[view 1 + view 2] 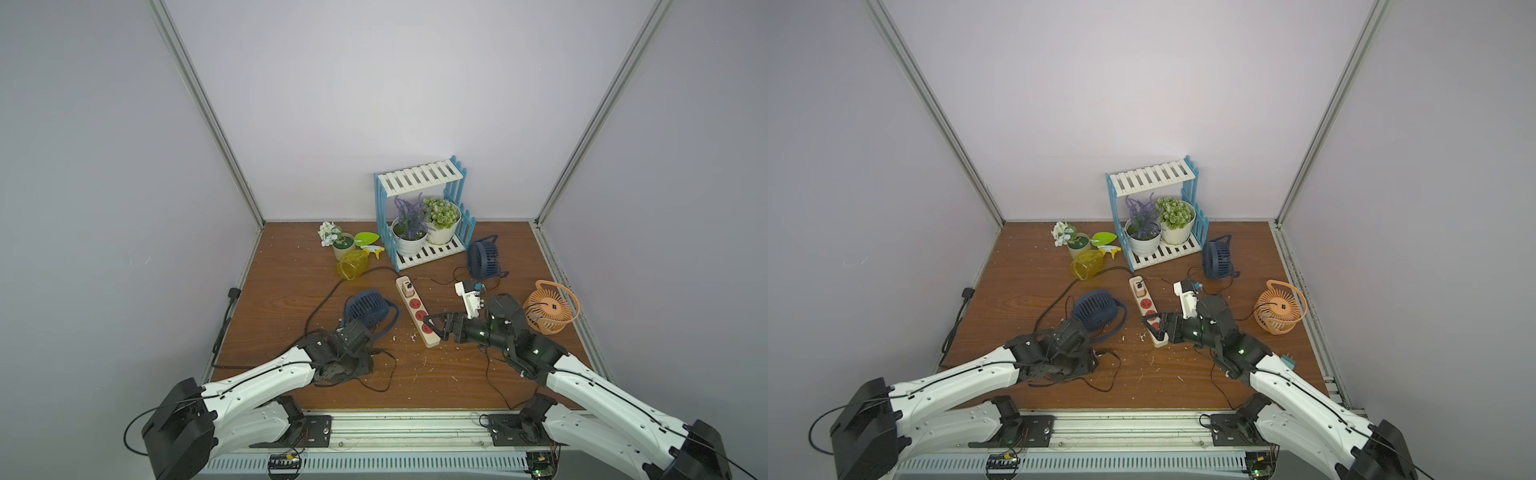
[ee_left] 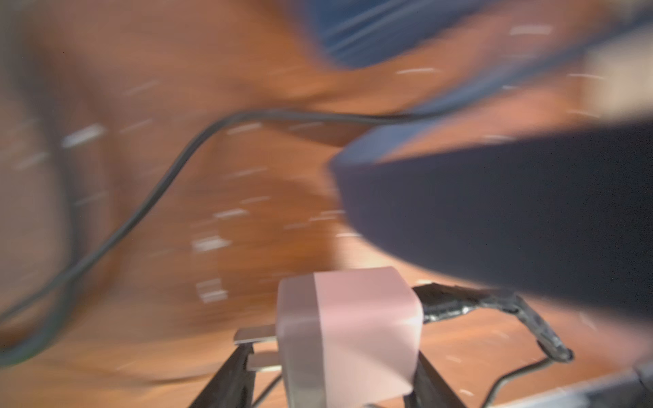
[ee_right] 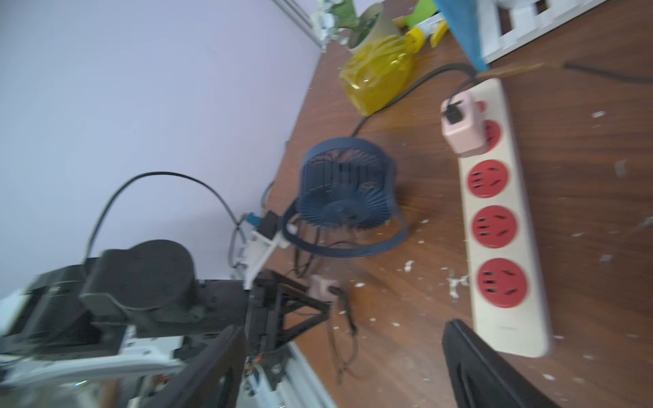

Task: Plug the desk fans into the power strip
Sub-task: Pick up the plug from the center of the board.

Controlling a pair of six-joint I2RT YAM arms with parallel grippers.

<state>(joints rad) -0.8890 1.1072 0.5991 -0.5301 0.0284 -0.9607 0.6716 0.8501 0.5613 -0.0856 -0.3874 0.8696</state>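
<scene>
My left gripper (image 2: 335,356) is shut on a pink plug cube (image 2: 353,335) with two flat metal prongs; a thin black cable runs from its back. It hangs low over the table beside a dark blue desk fan (image 1: 368,307) that lies near my left wrist. The cream power strip (image 1: 417,311) lies mid-table with three red sockets bare. Another pink plug (image 3: 463,123) sits in its far socket. My right gripper (image 1: 434,326) stands open at the strip's near end, with nothing between its fingers (image 3: 470,353).
A second dark blue fan (image 1: 482,257) stands at the back right, and an orange fan (image 1: 548,307) is near the right edge. A blue-white shelf (image 1: 419,216) holds two potted plants. A yellow spray bottle (image 1: 353,264) and a small pot lie at the back left. Loose cables cross the floor.
</scene>
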